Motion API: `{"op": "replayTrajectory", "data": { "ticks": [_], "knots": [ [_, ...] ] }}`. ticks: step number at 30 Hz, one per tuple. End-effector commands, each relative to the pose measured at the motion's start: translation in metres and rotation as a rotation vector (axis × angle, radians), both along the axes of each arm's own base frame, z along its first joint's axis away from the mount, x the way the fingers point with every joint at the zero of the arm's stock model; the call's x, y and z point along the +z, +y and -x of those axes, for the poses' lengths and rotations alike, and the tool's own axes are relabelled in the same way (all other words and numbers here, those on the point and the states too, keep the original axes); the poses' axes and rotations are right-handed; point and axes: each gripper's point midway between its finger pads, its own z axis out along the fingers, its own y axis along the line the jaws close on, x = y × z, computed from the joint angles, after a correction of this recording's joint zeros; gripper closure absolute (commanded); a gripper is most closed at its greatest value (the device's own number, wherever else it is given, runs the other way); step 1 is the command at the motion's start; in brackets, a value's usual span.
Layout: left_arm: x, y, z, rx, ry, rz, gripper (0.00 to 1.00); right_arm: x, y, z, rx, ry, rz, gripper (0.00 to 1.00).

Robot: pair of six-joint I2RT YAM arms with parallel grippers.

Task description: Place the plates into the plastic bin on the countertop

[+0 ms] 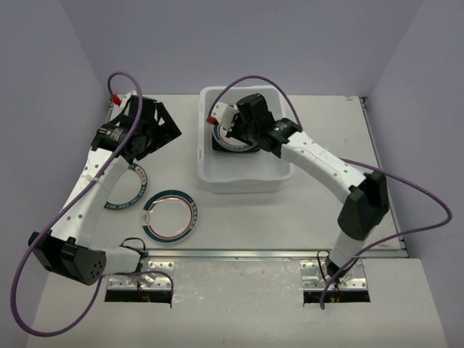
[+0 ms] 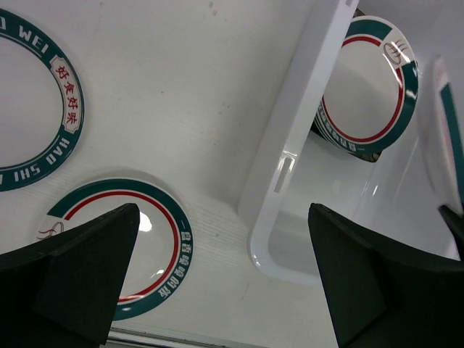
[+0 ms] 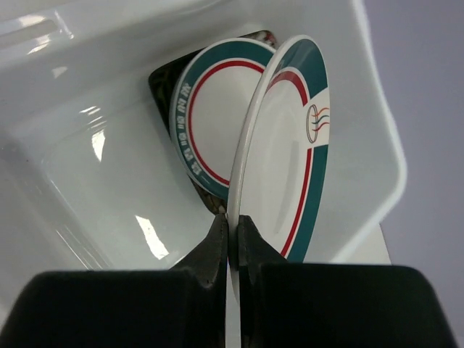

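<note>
Right wrist: plate rim pinched in right claw, over bin.

A round white plate with a teal-and-red rim stands on edge, pinched by its rim in the right jaws, above the floor of the white plastic bin. Just beyond those jaws a matching plate lies in the bin on a dark square plate. Below the wide-spread left jaws two more round plates lie flat and apart on the off-white table, a red-ringed plate beside one jaw and a lettered plate farther out.
</note>
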Motion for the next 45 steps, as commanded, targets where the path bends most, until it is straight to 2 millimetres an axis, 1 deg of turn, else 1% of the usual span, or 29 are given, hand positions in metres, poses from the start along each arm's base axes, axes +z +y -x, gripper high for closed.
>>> {"op": "replayTrajectory", "data": {
  "ticks": [1,3,4,5,7,10,11,12,13,14,17,19,22,24,26,27,28,29,31,32,33,35,37,38,40,41,42,43,45],
  "knots": [
    [0.018,0.006,0.015,0.032,-0.040,0.034,0.00,-0.008,0.027,-0.028,0.125,-0.061,0.027,1.00],
    [0.014,0.008,0.024,0.016,-0.019,0.022,0.00,-0.017,0.032,-0.037,0.145,-0.077,0.054,1.00],
    [0.011,0.010,0.029,0.010,-0.003,0.010,0.00,-0.022,0.032,-0.045,0.129,-0.081,0.066,1.00],
    [0.006,0.012,0.036,0.008,0.021,0.000,0.00,-0.031,0.036,-0.055,0.123,-0.066,0.072,1.00],
    [0.003,0.014,0.045,0.008,0.040,-0.008,0.00,-0.040,0.040,-0.064,0.121,-0.051,0.072,1.00],
    [0.001,0.017,0.055,0.011,0.047,-0.010,0.00,-0.058,0.045,-0.071,0.127,-0.023,0.076,1.00],
    [0.000,0.018,0.058,0.014,0.043,-0.009,0.00,-0.059,0.047,-0.071,0.131,-0.017,0.070,0.98],
    [0.000,0.019,0.059,0.017,0.042,-0.007,0.00,-0.062,0.048,-0.071,0.132,-0.011,0.067,0.94],
    [-0.002,0.019,0.061,0.018,0.045,-0.007,0.00,-0.067,0.048,-0.071,0.135,-0.002,0.069,0.86],
    [-0.003,0.020,0.064,0.019,0.050,-0.008,0.00,-0.073,0.048,-0.073,0.132,0.005,0.074,0.74],
    [-0.004,0.022,0.068,0.024,0.053,-0.014,0.00,-0.080,0.042,-0.080,0.098,0.006,0.083,0.53],
    [-0.003,0.023,0.070,0.019,0.051,-0.021,0.00,-0.084,0.036,-0.087,0.069,0.022,0.085,0.49],
    [-0.006,0.021,0.069,-0.005,0.060,-0.028,0.00,-0.089,0.031,-0.082,0.050,0.076,0.077,0.42],
    [-0.013,0.019,0.068,-0.031,0.087,-0.036,0.00,-0.089,0.025,-0.081,0.022,0.112,0.067,0.32],
    [-0.023,0.015,0.065,-0.049,0.124,-0.034,0.00,-0.100,0.014,-0.079,-0.018,0.162,0.085,0.29],
    [-0.025,0.013,0.064,-0.055,0.134,-0.033,0.00,-0.101,0.011,-0.080,-0.033,0.162,0.089,0.28],
    [-0.027,0.012,0.062,-0.062,0.139,-0.031,0.00,-0.106,0.001,-0.082,-0.083,0.180,0.087,0.24],
    [-0.027,0.010,0.060,-0.066,0.136,-0.025,0.00,-0.106,-0.002,-0.083,-0.105,0.187,0.074,0.18],
    [-0.022,0.007,0.056,-0.079,0.121,-0.016,0.00,-0.090,-0.003,-0.082,-0.129,0.177,0.034,0.01],
    [-0.016,0.006,0.054,-0.084,0.107,-0.016,0.00,-0.076,0.002,-0.078,-0.124,0.178,-0.012,0.01],
    [-0.013,0.006,0.052,-0.089,0.099,-0.018,0.00,-0.056,0.005,-0.075,-0.128,0.168,-0.069,0.01],
    [-0.007,0.006,0.048,-0.093,0.093,-0.030,0.00,-0.015,0.014,-0.066,-0.128,0.158,-0.202,0.01],
    [0.004,0.009,0.043,-0.093,0.069,-0.052,0.00,0.030,0.023,-0.051,-0.117,0.164,-0.341,0.01],
    [0.012,0.012,0.041,-0.085,0.050,-0.066,0.00,0.051,0.024,-0.043,-0.132,0.171,-0.414,0.01],
    [0.026,0.023,0.039,-0.049,0.019,-0.111,0.00,0.099,0.022,-0.017,-0.191,0.210,-0.605,0.01],
    [0.033,0.029,0.039,-0.024,0.002,-0.132,0.00,0.112,0.019,-0.003,-0.231,0.249,-0.694,0.01],
    [0.040,0.034,0.039,0.000,-0.014,-0.147,0.00,0.111,0.019,0.013,-0.267,0.321,-0.776,0.01],
    [0.047,0.039,0.040,0.024,-0.031,-0.160,0.00,0.101,0.021,0.031,-0.303,0.416,-0.850,0.01],
    [0.068,0.043,0.040,0.047,-0.084,-0.159,0.00,0.085,0.014,0.075,-0.373,0.563,-1.037,0.01]
  ]
}}
